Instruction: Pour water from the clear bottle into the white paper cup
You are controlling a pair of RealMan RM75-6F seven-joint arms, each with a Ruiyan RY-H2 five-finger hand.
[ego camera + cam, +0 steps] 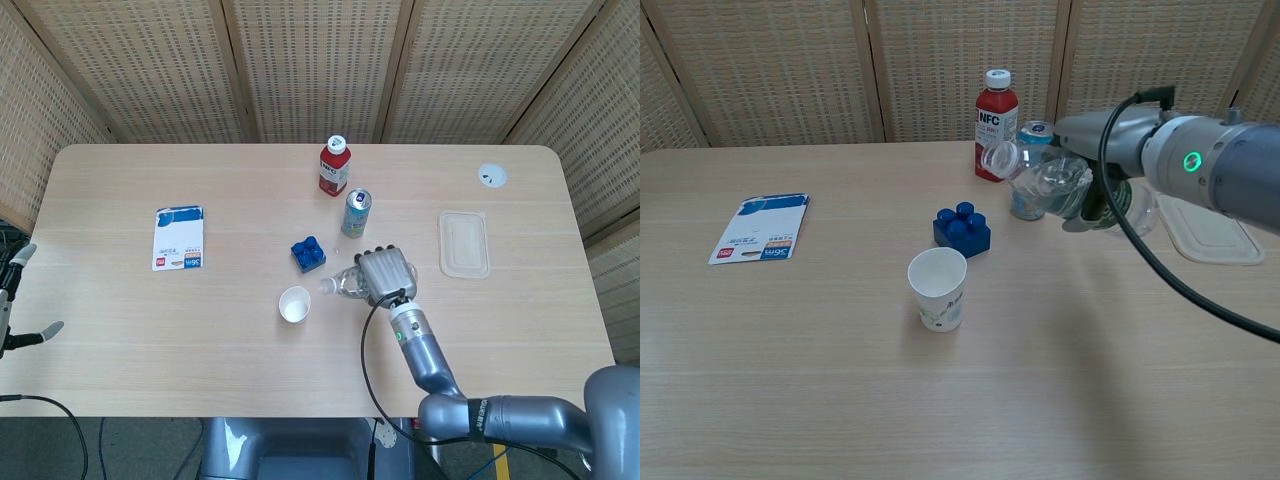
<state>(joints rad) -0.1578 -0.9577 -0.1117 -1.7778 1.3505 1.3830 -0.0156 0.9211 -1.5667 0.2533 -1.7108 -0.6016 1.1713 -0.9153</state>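
My right hand (pixel 385 274) (pixel 1095 165) grips the clear bottle (pixel 1040 182) (pixel 343 284) and carries it above the table. The uncapped bottle is tilted nearly level, its open mouth pointing left toward the white paper cup (pixel 294 304) (pixel 938 287). The mouth is up and to the right of the cup, not over it. No water is seen leaving the bottle. The cup stands upright near the table's middle. My left hand (pixel 12 300) sits at the far left edge of the head view, off the table, fingers apart and holding nothing.
A blue brick (pixel 962 227) lies just behind the cup. A red juice bottle (pixel 995 126) and a can (pixel 1031 178) stand behind the held bottle. A clear lid (pixel 463 242) lies at the right, a blue-white packet (pixel 179 237) at the left, a small white disc (pixel 491 176) far right.
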